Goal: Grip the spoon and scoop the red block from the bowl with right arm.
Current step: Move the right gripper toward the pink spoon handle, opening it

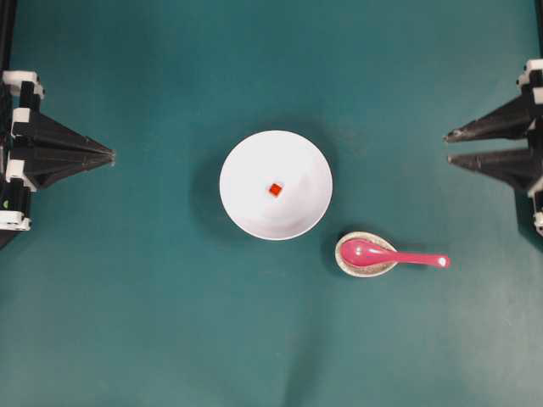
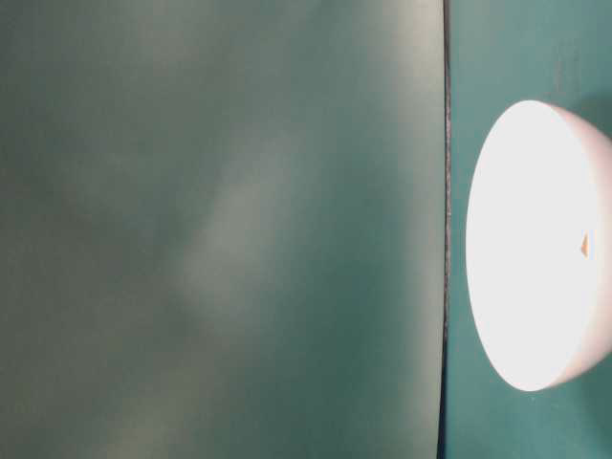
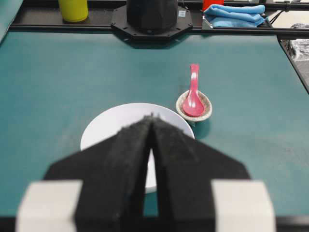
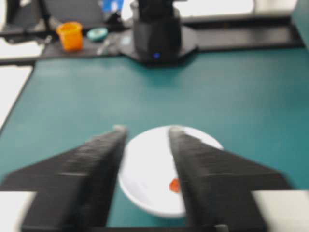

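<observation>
Two fingers of my right hand [image 1: 448, 147] stand apart with nothing between them, out at the right edge of the table [image 1: 153, 322], well away from the dishes. My left hand [image 1: 112, 156] is pressed closed at the opposite edge. Between them sits the bowl [image 1: 246, 208] with the red block [image 1: 275, 189] near its middle. Just beside the bowl, the spoon [image 1: 390, 254] rests with its scoop in a small speckled dish [image 1: 344, 262], handle pointing toward my right side.
</observation>
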You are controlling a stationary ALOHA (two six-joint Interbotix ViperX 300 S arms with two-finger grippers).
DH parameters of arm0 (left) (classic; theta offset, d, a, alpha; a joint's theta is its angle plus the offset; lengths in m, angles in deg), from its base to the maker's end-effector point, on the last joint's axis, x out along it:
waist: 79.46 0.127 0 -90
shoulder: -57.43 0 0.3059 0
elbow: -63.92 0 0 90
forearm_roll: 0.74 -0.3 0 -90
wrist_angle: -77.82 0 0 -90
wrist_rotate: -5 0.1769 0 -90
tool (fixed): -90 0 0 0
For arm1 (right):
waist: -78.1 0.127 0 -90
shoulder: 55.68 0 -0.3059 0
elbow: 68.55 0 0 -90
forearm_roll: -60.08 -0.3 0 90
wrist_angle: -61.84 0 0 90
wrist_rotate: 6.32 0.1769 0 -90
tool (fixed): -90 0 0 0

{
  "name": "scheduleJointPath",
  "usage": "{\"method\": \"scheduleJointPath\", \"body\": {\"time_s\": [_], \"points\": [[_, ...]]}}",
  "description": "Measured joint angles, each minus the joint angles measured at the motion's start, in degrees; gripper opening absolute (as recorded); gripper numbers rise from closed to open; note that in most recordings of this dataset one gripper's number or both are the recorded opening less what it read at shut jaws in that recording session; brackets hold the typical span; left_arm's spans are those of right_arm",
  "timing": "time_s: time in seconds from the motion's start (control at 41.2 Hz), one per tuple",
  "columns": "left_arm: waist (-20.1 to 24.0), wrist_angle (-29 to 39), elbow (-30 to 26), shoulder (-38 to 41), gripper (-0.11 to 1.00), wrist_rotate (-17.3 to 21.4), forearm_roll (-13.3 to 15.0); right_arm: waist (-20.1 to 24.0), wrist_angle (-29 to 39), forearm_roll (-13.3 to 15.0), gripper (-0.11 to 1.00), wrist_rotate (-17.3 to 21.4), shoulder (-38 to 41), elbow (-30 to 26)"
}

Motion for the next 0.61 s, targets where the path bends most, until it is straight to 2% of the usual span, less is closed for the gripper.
{"method": "scheduleJointPath", "body": {"time_s": [0.073,0.413,0.607], "points": [[0.00,0.00,0.00,0.00,0.00,0.00,0.00,0.09,0.62,-0.18,0.59,0.79,0.00,-0.09],[0.00,0.00,0.00,0.00,0.00,0.00,0.00,0.70,8.26,-0.79,0.57,1.58,0.26,-0.70],[0.00,0.00,0.00,0.00,0.00,-1.49,0.00,3.16,13.54,-5.01,0.57,2.11,1.85,1.05]]}}
